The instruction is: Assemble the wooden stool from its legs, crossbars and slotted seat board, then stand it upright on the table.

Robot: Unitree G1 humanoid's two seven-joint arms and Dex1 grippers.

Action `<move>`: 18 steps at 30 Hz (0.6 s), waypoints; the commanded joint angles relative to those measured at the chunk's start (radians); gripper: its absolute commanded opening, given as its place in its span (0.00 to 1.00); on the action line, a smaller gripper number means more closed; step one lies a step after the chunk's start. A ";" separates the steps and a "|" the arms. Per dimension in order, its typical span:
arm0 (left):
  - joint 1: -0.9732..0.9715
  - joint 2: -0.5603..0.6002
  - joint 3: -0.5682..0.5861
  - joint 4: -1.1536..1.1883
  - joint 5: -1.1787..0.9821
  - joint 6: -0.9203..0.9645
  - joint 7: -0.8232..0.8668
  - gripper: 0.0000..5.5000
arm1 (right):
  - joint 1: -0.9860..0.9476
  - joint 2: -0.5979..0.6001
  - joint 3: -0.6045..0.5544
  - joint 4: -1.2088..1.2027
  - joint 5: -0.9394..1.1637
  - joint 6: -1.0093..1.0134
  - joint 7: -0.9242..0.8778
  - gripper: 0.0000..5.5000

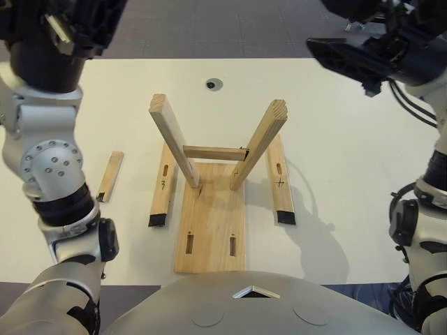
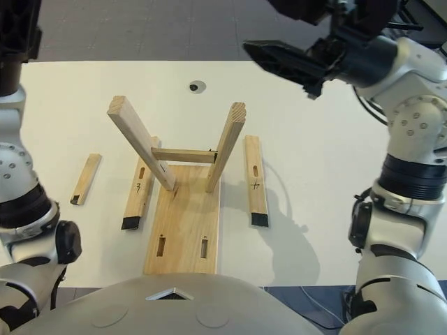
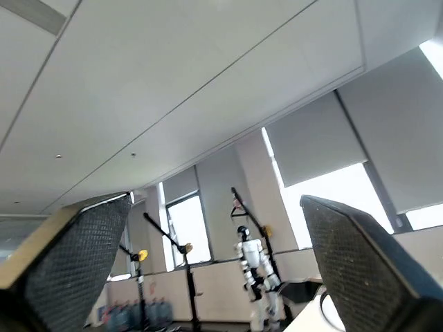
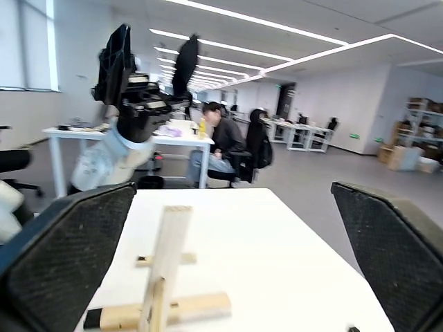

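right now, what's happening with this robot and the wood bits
The stool is half built. A flat pale wooden seat board lies on the white table with two standing wooden legs in its far slots, joined by a thin wooden crossbar. Two black-tipped spare legs lie flat beside it, one each side, and a short loose wooden bar farther left. The left gripper and right gripper are raised, open, holding nothing.

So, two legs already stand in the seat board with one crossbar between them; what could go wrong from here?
The left standing leg and right standing leg lean apart, so a knock could tip them or free the fitted crossbar. The left loose leg and right loose leg lie close beside the seat board; picking either up may bump the assembly.
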 commanded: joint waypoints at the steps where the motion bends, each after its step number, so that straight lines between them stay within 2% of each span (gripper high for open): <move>1: 0.338 0.048 0.116 0.060 0.146 -0.015 -0.023 0.80 | 0.197 -0.094 0.006 0.043 -0.096 -0.029 0.089 0.95; 3: 0.432 0.011 0.122 0.064 0.181 -0.040 -0.010 0.80 | 0.263 -0.095 0.029 0.051 -0.147 -0.044 0.078 0.95; 5: 0.464 -0.033 0.073 0.096 0.233 -0.059 0.018 0.80 | 0.276 -0.069 0.053 0.063 -0.174 -0.052 0.062 0.95; 10: 0.395 -0.062 -0.037 0.119 0.277 -0.047 0.027 0.80 | 0.228 -0.028 0.118 0.081 -0.215 -0.068 0.062 0.95; 14: 0.398 -0.067 -0.080 0.089 0.277 -0.031 0.034 0.80 | 0.220 -0.001 0.132 0.042 -0.203 -0.055 0.049 0.95; 18: 0.406 -0.121 -0.156 0.026 0.276 0.003 0.096 0.80 | 0.229 0.016 0.130 0.019 -0.195 -0.046 0.037 0.95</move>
